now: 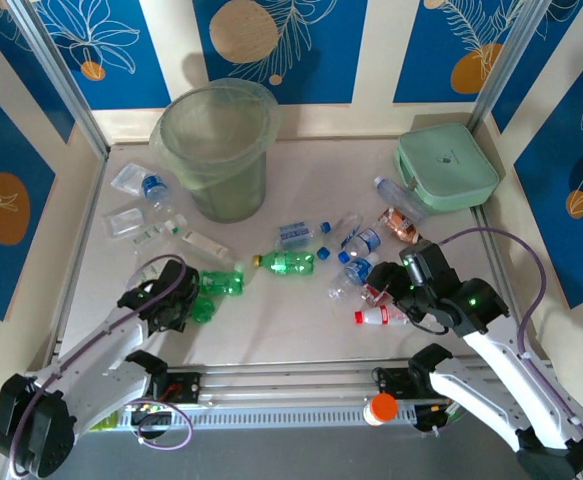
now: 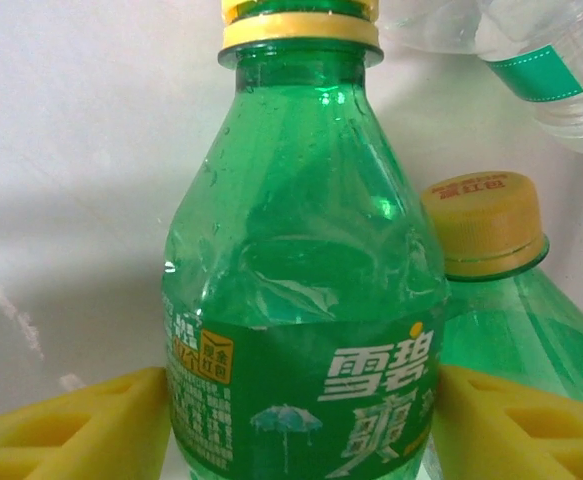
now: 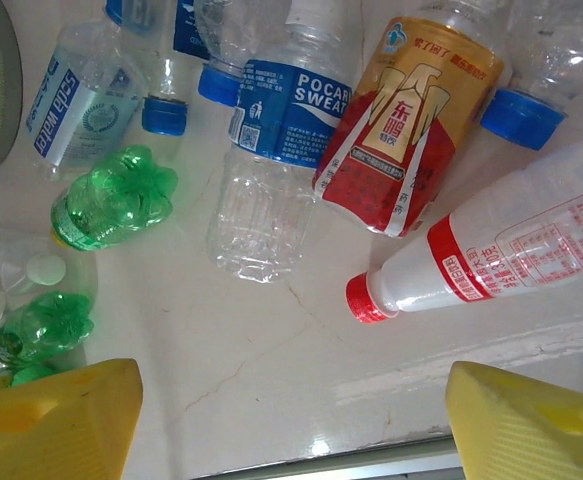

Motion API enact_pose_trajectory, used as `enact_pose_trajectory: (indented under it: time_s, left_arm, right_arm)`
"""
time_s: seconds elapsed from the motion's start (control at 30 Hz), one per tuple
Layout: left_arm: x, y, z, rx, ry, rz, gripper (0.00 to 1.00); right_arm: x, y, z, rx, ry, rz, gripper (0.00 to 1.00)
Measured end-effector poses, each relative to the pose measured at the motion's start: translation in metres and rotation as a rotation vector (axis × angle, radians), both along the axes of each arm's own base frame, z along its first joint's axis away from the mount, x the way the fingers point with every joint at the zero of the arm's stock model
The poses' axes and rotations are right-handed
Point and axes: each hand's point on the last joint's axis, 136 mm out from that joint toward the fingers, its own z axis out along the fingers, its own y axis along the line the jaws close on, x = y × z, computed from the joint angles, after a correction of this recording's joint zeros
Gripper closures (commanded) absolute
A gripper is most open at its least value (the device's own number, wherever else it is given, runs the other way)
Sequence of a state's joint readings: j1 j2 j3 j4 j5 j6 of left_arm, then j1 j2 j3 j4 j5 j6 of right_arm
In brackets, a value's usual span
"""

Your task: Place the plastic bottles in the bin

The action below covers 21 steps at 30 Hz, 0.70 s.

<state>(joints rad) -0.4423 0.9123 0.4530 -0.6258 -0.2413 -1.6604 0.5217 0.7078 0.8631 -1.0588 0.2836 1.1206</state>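
Two green bottles lay side by side at the near left of the desk, right at the left gripper. In the left wrist view one of them, the labelled green bottle with a yellow cap, sat between the two yellow fingers. Their pads met its outline on both sides, but whether they pressed on it or merely flanked it could not be told. The second green bottle, also yellow-capped, lay just beside it on the right. Further back on the left, clear packets lay near the foot of the bin, which stood upright at the far left-centre of the desk, well apart from both grippers. A third green bottle lay on its side near the middle. To its right lay a close cluster of bottles: the Pocari Sweat bottle with a white cap, an orange-and-red labelled bottle, and a white bottle with a red cap nearest the right arm. The right gripper hung over bare desk just short of this cluster, its fingers spread wide with nothing between them. A mint-green case sat at the far right corner.
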Motion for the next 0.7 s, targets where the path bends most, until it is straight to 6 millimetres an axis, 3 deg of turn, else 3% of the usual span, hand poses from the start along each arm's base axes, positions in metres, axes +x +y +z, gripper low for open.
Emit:
enact_pose_trajectory:
  time_s: [0.13,0.33,0.4,0.5,0.7]
  left_arm:
    - [-0.005,0.003,-0.012,0.024,0.058,0.011,0.33]
    - [-0.008,0.006,-0.012,0.040,0.074,0.003,0.61]
    - [-0.010,0.008,-0.005,0.054,0.077,-0.017,0.63]
    - [-0.004,0.006,0.019,0.060,0.038,-0.058,0.61]
    - [0.009,0.002,0.090,0.069,-0.125,-0.169,0.62]
  right_arm:
    - [0.014,-0.003,0.018,-0.027,-0.040,0.009,0.20]
    - [0.039,-0.001,0.049,-0.066,-0.120,0.056,0.19]
    - [0.042,-0.001,0.051,-0.080,-0.136,0.074,0.19]
    - [0.044,-0.003,0.053,-0.101,-0.153,0.087,0.19]
    - [0.040,-0.014,0.069,-0.124,-0.260,0.079,0.19]
